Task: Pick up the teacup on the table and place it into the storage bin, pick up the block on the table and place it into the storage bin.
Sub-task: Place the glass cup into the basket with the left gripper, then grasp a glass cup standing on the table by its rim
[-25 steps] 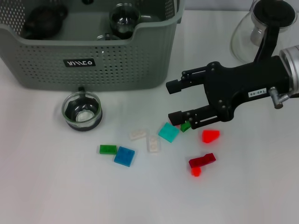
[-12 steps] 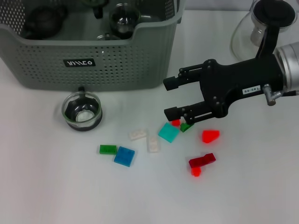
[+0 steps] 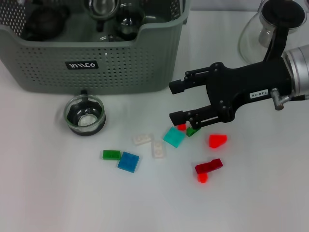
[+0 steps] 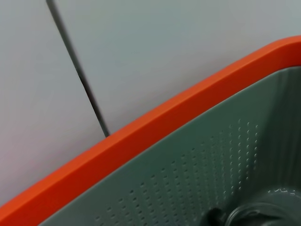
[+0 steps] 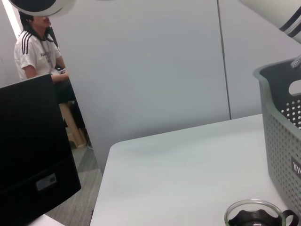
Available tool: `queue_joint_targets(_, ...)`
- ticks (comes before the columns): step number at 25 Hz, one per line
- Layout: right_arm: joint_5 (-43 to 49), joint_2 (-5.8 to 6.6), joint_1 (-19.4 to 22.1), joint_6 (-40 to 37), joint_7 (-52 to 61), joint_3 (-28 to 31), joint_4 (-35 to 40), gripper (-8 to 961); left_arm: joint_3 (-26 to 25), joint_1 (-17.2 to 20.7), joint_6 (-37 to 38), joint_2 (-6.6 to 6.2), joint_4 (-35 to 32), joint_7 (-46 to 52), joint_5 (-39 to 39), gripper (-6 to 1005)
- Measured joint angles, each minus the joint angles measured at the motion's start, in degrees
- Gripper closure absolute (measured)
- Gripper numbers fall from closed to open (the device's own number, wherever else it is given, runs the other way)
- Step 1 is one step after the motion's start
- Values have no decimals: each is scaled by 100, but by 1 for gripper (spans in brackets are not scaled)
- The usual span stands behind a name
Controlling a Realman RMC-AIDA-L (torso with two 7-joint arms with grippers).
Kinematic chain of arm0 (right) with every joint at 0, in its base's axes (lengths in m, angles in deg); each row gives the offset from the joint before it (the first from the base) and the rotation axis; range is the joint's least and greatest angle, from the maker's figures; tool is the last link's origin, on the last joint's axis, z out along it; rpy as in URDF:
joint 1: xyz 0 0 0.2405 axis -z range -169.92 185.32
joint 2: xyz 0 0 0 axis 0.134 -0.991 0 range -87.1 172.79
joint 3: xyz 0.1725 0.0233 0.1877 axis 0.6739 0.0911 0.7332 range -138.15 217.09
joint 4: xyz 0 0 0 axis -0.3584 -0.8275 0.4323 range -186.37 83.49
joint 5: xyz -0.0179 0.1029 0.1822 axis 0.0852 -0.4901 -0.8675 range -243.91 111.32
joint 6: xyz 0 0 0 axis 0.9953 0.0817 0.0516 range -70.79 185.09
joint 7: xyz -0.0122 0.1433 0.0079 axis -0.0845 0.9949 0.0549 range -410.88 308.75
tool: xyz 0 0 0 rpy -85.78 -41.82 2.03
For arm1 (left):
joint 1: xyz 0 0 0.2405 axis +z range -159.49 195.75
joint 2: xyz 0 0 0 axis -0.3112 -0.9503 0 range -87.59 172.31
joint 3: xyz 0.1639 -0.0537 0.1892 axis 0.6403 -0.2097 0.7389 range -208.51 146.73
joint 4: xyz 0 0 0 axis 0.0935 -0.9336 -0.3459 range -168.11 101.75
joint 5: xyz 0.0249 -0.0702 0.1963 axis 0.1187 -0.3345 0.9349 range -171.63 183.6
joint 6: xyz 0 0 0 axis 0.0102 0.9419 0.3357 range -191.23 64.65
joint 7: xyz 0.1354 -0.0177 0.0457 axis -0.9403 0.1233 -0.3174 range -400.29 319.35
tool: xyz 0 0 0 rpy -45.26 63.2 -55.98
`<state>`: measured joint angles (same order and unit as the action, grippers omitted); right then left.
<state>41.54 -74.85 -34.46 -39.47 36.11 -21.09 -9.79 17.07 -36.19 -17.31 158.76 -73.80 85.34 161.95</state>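
A glass teacup with a dark base stands on the white table just in front of the storage bin; the right wrist view also shows this teacup and the bin. Several small blocks lie scattered: teal, blue, green, white, red. My right gripper hovers open beside the bin's right corner, its lower finger just above a tiny red block and a small green one. Another glass cup shows over the bin's back part. The left gripper is out of view.
Inside the bin lie a dark pot-like item and a glass cup. A glass carafe stands at the back right behind my right arm. More red blocks lie toward the front. The left wrist view shows a bin's orange rim.
The right gripper shifted slightly left and up a second ago, then held still. A glass cup has come into view over the back of the bin.
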Motion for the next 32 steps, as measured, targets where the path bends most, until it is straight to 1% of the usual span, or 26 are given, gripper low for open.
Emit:
queue_joint_targets(5, 0, -2, 25, 10, -7, 4, 0, 183, 2, 65, -14, 4, 10, 1, 24, 859)
queue_joint_targets(8, 0, -1, 32, 13, -7, 4, 0, 182, 3, 74, -28, 5, 52, -8, 26, 631)
queue_joint_targets(15, 0, 1, 36, 13, -10, 0, 0, 182, -11, 98, 5, 0, 43, 3, 32, 524)
queue_joint_targets(18, 0, 3, 46, 14, -15, 0, 0, 182, -70, 179, 108, -7, -243, 157, 30, 478)
queue_joint_targets(21, 0, 17, 50, 13, -16, 0, 1, 182, -110, 368, 464, -28, -908, 516, -52, 455)
queue_joint_targets(22, -1, 23, 51, 13, -16, 0, 0, 182, -163, 527, 842, -25, -1510, 675, -177, 450)
queue_joint_targets(23, -1, 29, 53, 14, -16, 0, 0, 182, -163, 527, 842, -25, -1510, 675, -177, 446)
queue_joint_targets(25, 0, 37, 58, 29, -20, 2, 0, 182, -236, 734, 1263, -8, -2133, 697, -480, 438)
queue_joint_targets(27, 0, 43, 59, 64, -24, 12, -3, 182, -321, 917, 1656, -22, -2568, 639, -888, 363)
queue_joint_targets(29, 0, 50, 59, 74, -34, 18, -4, 182, -456, 1159, 2371, -112, -2980, 400, -1750, 288)
queue_joint_targets(30, 0, 53, 59, 82, -44, 20, -8, 182, -514, 1223, 2660, -161, -3028, 280, -2069, 250)
queue_joint_targets(32, 0, 58, 60, 100, -75, 25, -35, 182, -647, 1373, 3469, -276, -3057, -90, -2833, 194)
